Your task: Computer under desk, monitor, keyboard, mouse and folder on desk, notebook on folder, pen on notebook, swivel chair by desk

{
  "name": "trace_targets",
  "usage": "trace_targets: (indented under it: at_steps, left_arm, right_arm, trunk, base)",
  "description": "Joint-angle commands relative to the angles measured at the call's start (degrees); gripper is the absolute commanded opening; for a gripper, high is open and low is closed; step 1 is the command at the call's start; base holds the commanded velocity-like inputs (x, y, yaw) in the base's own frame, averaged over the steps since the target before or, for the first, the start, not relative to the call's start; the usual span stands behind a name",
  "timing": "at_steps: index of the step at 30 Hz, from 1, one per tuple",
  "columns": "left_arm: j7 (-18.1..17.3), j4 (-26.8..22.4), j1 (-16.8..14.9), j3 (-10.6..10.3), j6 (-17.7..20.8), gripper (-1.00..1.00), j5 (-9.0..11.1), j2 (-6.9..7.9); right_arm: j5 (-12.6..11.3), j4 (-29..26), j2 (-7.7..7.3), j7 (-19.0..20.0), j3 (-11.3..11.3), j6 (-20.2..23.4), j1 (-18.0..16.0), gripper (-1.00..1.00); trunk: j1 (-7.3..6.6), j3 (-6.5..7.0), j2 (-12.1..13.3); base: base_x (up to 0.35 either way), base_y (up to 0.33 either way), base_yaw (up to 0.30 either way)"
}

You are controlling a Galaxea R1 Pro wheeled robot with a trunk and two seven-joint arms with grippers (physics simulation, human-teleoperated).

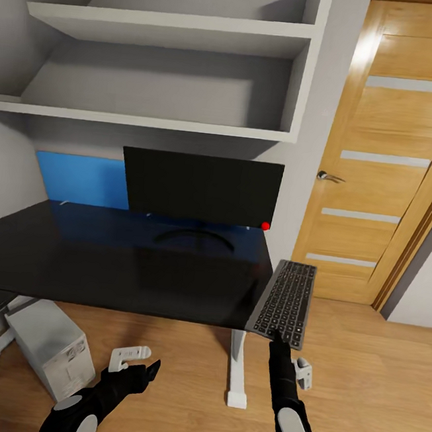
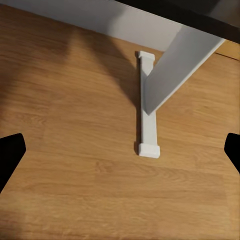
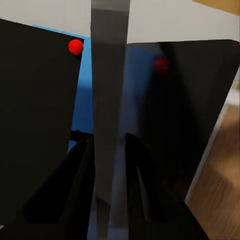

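1. The counter (image 1: 104, 264) is glossy black and fills the middle of the head view, with white legs (image 1: 236, 368) below it.
2. The monitor (image 1: 202, 187) stands upright on the counter at about 12 o'clock from the robot, its red dot (image 1: 265, 226) at the lower right corner.
3. A blue panel (image 1: 80, 180) is behind the monitor, at its 9 o'clock side; I cannot tell if it is the folder.
4. The computer (image 1: 49, 345) is on the wooden floor (image 1: 370, 392) under the counter, at 8 o'clock in the head view.
5. The right hand (image 1: 276, 335) is pinching the near end of the keyboard (image 1: 285, 302), its fingers (image 3: 80, 185) pressed on both sides of the thin edge.
6. The keyboard is at the counter's right edge, at 4 o'clock from the monitor; it looks tilted, and I cannot tell if it rests on the counter.
7. The left hand (image 1: 141, 371) is low over the floor in front of the counter; its fingers (image 2: 10, 152) are spread wide, with nothing between them.
8. A wooden door (image 1: 388, 161) is at 2 o'clock.
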Motion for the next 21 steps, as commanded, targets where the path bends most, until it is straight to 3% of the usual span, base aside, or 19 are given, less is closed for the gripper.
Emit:
trace_targets:
  at_steps: [1, 11, 18, 21]
  left_arm:
    - [0.52, -0.07, -0.03, -0.08, 0.23, 1.0, 0.61, 0.0]
    - [0.38, 0.1, -0.03, -0.14, 0.23, 1.0, 0.54, 0.09]
    - [0.39, 0.19, -0.03, -0.14, 0.23, 1.0, 0.52, 0.09]
    - [0.39, 0.25, -0.03, -0.14, 0.23, 1.0, 0.52, 0.09]
  right_arm:
    - [-0.64, 0.19, 0.07, 0.72, 0.94, -0.81, -0.03, -1.0]
    - [-0.72, 2.16, 0.12, 1.89, 11.43, -11.6, 0.12, -1.0]
    - [-1.29, 2.92, 0.19, 1.88, 14.37, -12.6, 0.16, -1.0]
    - [-4.6, 2.74, 0.2, 1.95, 14.89, -12.66, 0.13, -1.0]
  trunk:
    - [0.0, -0.06, -0.03]
    - [0.0, -0.06, -0.03]
    - [0.0, -0.06, -0.03]
    - [0.0, -0.06, -0.03]
  base:
    - [0.0, 0.0, 0.0]
    - [0.0, 0.0, 0.0]
    - [0.0, 0.0, 0.0]
    - [0.0, 0.0, 0.0]
